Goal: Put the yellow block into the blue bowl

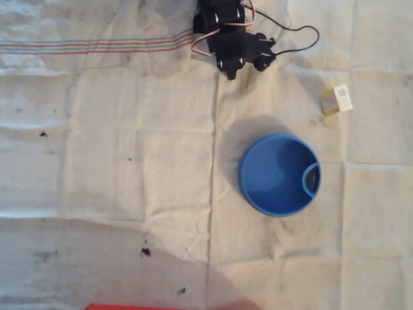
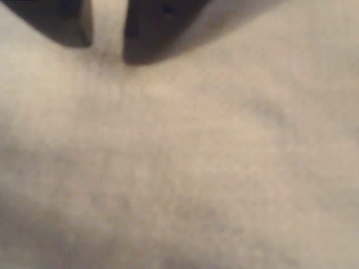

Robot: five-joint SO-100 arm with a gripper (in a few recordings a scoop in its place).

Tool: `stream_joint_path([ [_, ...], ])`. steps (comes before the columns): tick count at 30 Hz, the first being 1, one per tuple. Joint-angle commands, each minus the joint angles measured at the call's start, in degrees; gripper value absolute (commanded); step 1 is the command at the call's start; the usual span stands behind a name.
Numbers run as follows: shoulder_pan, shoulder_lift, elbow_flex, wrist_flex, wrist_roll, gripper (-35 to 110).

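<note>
The yellow block (image 1: 336, 100), a small cube with a white labelled face, lies on the cloth at the right, above and to the right of the blue bowl (image 1: 279, 174). The bowl stands upright with nothing in it, its loop handle at the right rim. My black arm is folded at the top centre, and the gripper (image 1: 245, 63) is well left of the block and above the bowl. In the wrist view the two dark fingers (image 2: 157, 28) stand almost together, with a thin slit of cloth between them and nothing held.
A creased pale cloth (image 1: 129, 168) covers the table, with coloured stripes at the top left and a few dark specks. A cable (image 1: 303, 35) loops right of the arm. A red edge (image 1: 129, 307) shows at the bottom.
</note>
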Motion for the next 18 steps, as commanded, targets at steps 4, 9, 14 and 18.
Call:
stream_joint_path([
  [4,0.18,-0.44,-2.90,0.00,-0.53,0],
  [9,0.09,-1.32,-16.17,4.75,-0.26,0],
  [14,-0.62,-2.02,-33.66,12.48,-0.53,0],
  [18,-0.62,-8.61,-45.18,16.26,-0.62,0],
])
